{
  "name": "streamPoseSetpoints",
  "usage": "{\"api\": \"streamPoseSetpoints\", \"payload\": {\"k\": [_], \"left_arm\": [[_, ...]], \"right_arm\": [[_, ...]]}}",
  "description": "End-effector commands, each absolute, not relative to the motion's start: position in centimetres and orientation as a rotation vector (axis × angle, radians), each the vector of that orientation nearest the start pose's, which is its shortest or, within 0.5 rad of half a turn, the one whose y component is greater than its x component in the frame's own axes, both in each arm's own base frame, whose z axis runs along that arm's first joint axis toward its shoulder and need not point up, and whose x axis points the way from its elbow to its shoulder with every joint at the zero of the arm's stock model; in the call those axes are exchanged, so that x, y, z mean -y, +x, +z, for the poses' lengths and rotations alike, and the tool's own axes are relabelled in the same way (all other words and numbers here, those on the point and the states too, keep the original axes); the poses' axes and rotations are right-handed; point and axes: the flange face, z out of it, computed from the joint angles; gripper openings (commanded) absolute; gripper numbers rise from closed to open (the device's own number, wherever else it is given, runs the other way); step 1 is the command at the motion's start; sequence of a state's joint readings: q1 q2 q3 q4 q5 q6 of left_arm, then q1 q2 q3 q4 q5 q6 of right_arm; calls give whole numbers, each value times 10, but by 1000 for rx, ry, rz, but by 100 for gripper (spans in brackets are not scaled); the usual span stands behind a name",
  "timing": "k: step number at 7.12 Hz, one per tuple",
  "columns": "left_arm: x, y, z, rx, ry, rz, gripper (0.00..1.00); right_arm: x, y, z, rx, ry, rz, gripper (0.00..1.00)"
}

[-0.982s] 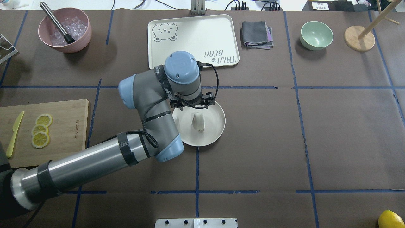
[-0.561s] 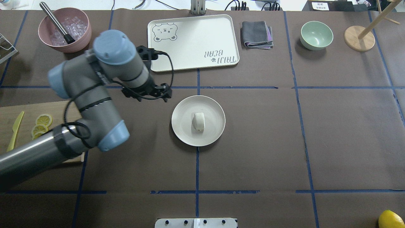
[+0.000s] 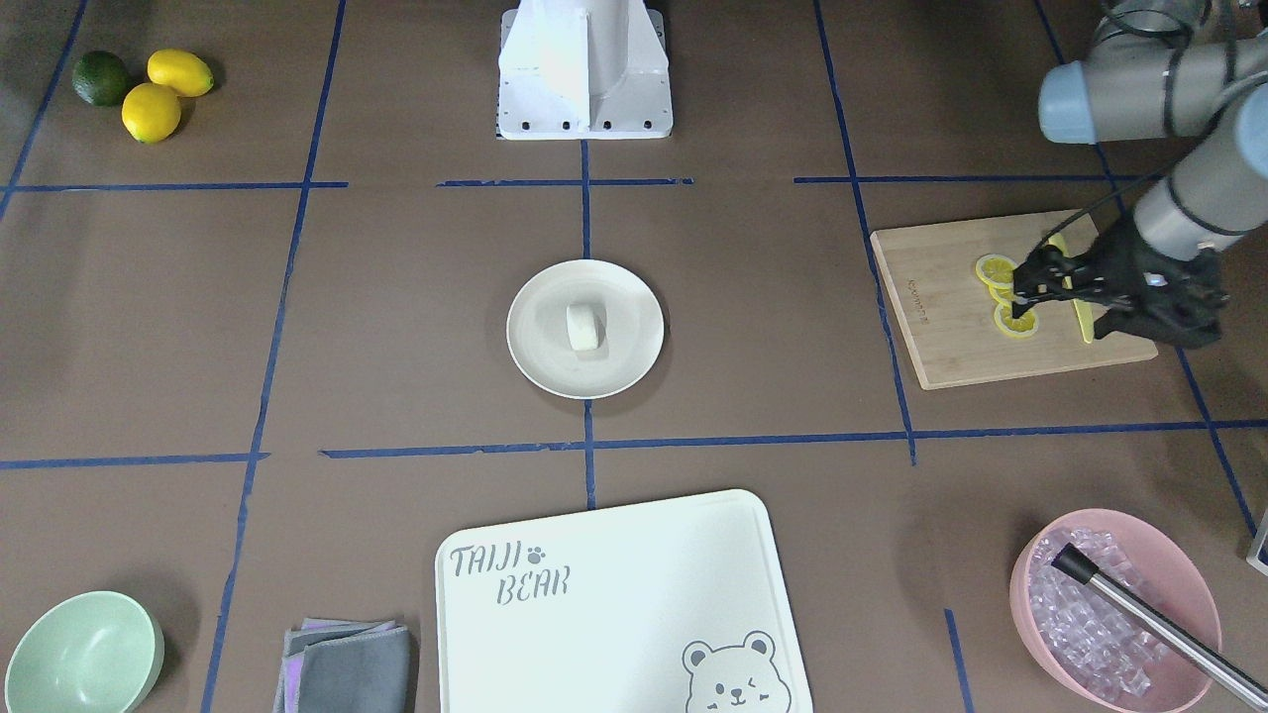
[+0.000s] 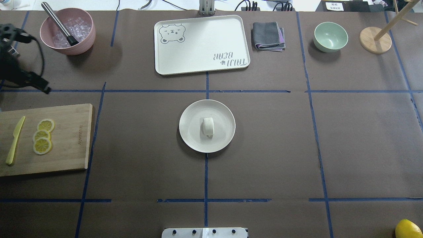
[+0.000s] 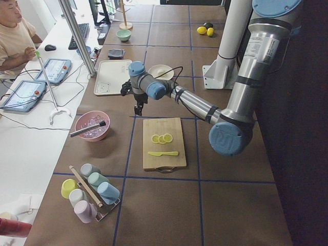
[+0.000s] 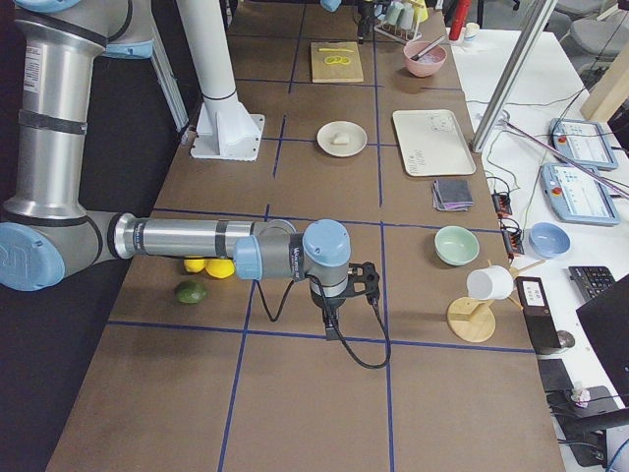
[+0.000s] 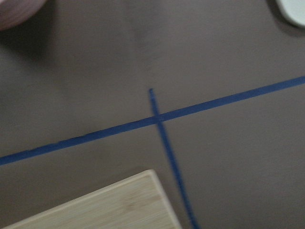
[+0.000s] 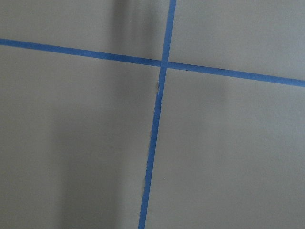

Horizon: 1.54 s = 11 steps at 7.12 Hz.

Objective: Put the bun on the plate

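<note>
The bun (image 4: 208, 127), a small white rounded lump, lies in the middle of the round cream plate (image 4: 191, 134) at the table's centre, with nothing touching it. In the front-facing view the bun (image 3: 584, 327) rests on the same plate (image 3: 540, 347). My left gripper (image 3: 1028, 285) hovers over bare table between the wooden cutting board and the pink bowl, far from the plate, open and holding nothing. My right gripper (image 6: 335, 323) shows only in the exterior right view, low over bare table far from the plate; I cannot tell whether it is open or shut.
A cutting board (image 4: 66, 142) with lemon slices (image 4: 42, 136) and a yellow knife lies at the left. Along the far edge stand a pink bowl of ice (image 4: 67, 31), the bear tray (image 4: 201, 43), a folded cloth (image 4: 268, 35), a green bowl (image 4: 330, 36) and a wooden stand.
The left arm has swung away from above the plate to the table's left edge. The bun stays on the plate, unmoved.
</note>
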State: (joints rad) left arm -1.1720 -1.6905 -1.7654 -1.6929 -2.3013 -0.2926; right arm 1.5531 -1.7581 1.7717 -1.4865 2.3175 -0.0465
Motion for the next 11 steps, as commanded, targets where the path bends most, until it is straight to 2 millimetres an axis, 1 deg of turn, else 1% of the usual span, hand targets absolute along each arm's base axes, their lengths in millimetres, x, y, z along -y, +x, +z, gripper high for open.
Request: {"api": "streamPoseSetpoints", "payload": {"k": [1, 2, 3, 4, 5, 6, 11], "left_arm": [[479, 12, 590, -836, 113, 142, 100], [441, -21, 635, -825, 49, 48, 100], [428, -25, 646, -821, 27, 31, 100], [430, -25, 648, -818, 26, 27, 100], [433, -26, 643, -816, 31, 21, 100], [429, -27, 649, -812, 20, 18, 100], [427, -27, 657, -802, 2, 12, 100]], "right_arm": [[421, 58, 638, 745, 104, -99, 100], [421, 58, 638, 745, 104, -99, 100], [421, 58, 638, 745, 104, -99, 100], [420, 58, 639, 745, 102, -98, 100], [421, 58, 638, 745, 104, -99, 100], [421, 58, 638, 745, 104, -98, 100], [421, 53, 638, 748, 98, -108, 100]]}}
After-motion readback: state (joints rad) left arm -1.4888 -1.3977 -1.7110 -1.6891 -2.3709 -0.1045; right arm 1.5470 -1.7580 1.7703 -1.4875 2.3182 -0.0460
